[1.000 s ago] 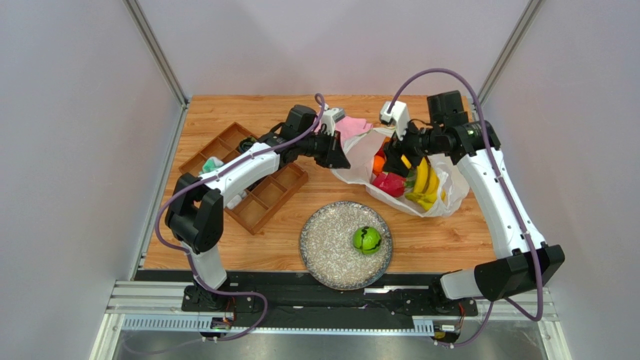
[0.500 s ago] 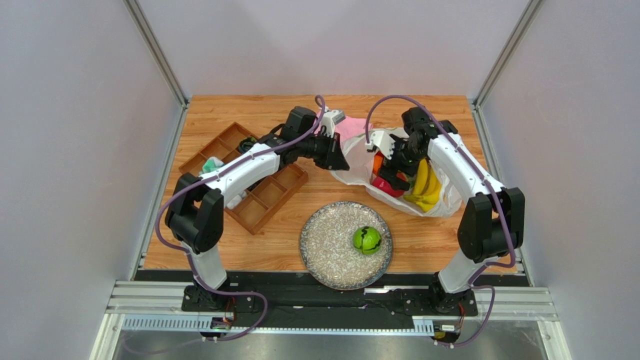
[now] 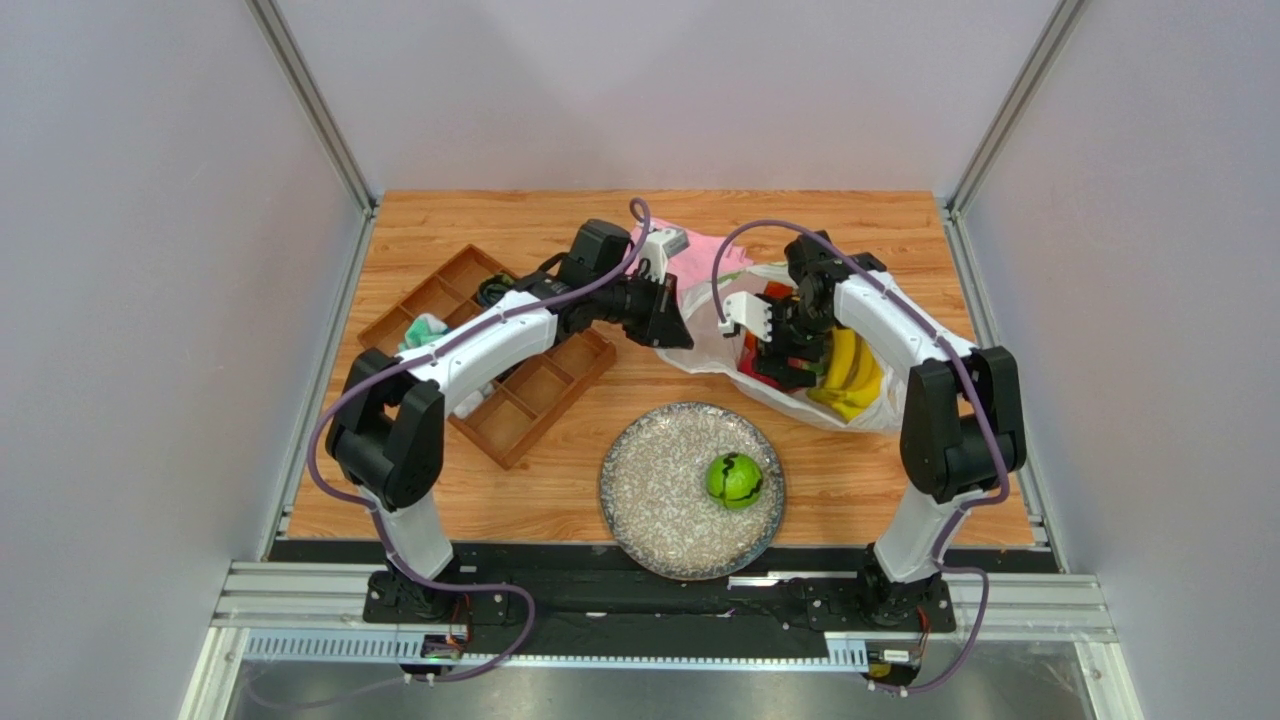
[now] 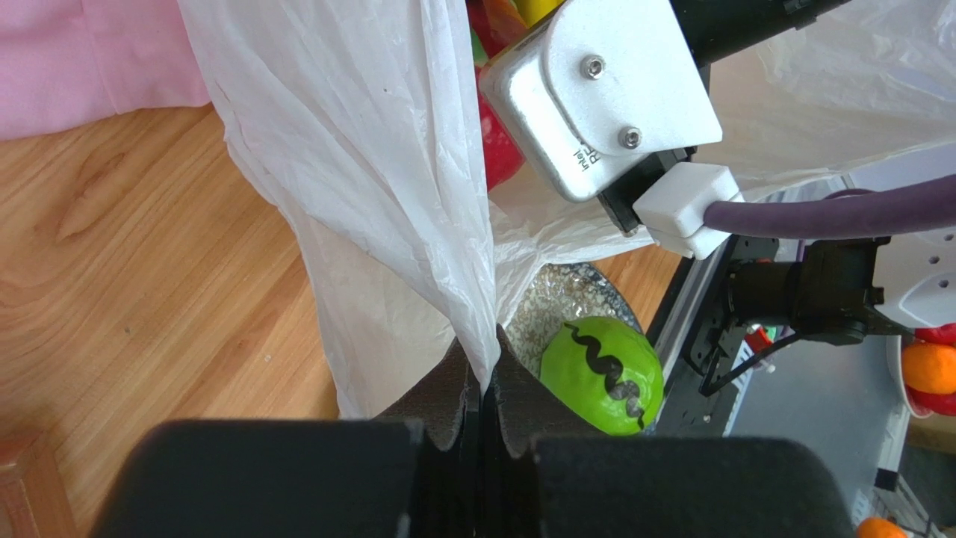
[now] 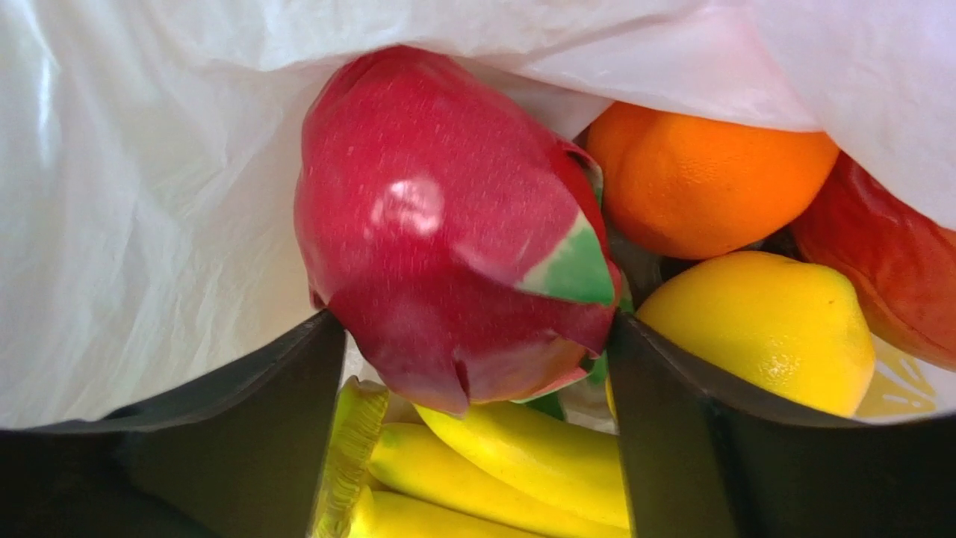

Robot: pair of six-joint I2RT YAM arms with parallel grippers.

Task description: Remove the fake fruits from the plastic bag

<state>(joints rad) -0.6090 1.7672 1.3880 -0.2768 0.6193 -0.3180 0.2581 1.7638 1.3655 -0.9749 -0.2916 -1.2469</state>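
Pale-grey walls (image 3: pixel 661 90) around a wooden table (image 3: pixel 519 503), soft even light

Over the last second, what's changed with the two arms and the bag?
The right gripper pushed further into the plastic bag as its arm folded in. Its open jaws now flank the dragon fruit. The left gripper stayed shut on the bag's edge, barely shifting. The green fruit stayed on the plate.

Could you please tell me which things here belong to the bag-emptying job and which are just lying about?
Job: plastic bag; dragon fruit, orange, lemon and bananas inside it; green fruit, already out on the plate.
Lying about: wooden tray; pink cloth.
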